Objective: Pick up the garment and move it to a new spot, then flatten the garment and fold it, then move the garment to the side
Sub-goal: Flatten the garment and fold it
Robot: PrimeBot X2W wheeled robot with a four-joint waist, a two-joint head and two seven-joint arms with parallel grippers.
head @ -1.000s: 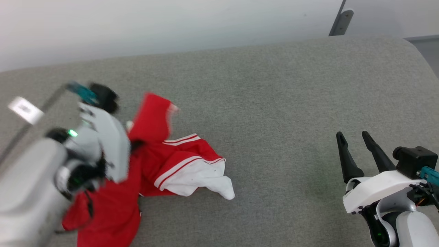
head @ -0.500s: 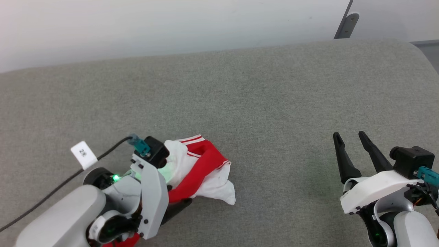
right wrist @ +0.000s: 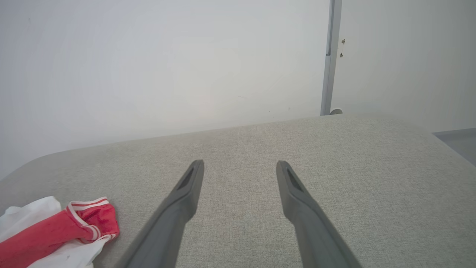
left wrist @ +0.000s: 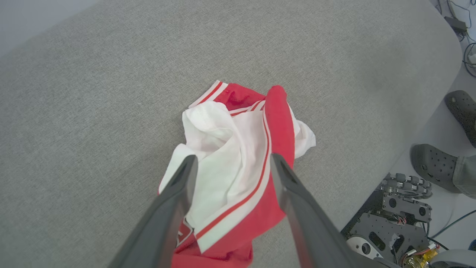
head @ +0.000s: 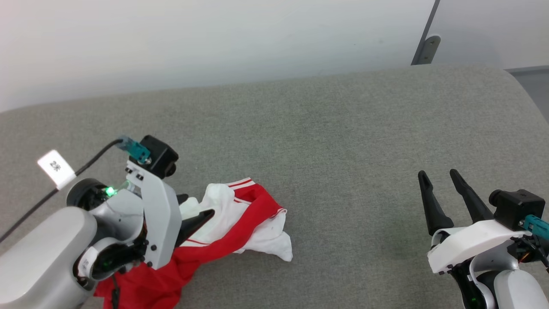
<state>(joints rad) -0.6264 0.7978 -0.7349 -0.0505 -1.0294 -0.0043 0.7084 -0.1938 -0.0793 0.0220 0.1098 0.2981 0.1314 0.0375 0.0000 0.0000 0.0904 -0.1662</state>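
The garment (head: pixel 253 214) lies crumpled in a heap on the grey padded surface (head: pixel 334 141), red cloth and white striped trim bunched together. Part of it runs under my left arm toward the near edge. My left gripper (head: pixel 196 206) hovers just above the heap's left part, open, with nothing between its fingers. The left wrist view looks down on the garment (left wrist: pixel 238 149) through the spread left gripper (left wrist: pixel 233 158). Far to the right, my right gripper (head: pixel 437 173) stands open and empty over bare surface. From the right gripper (right wrist: pixel 240 162), the garment (right wrist: pixel 48 227) sits at the lower left.
A pale wall runs behind the surface, with a grey metal post (head: pixel 424 40) at the back right. The surface rounds off at its right end (head: pixel 521 86). Beyond the edge, a person's feet in dark clogs (left wrist: pixel 431 167) and my robot base (left wrist: pixel 394 219) are on the floor.
My left gripper has opened and let go of the garment, which dropped into a heap. The left arm then drew up and back. The right arm stayed put.
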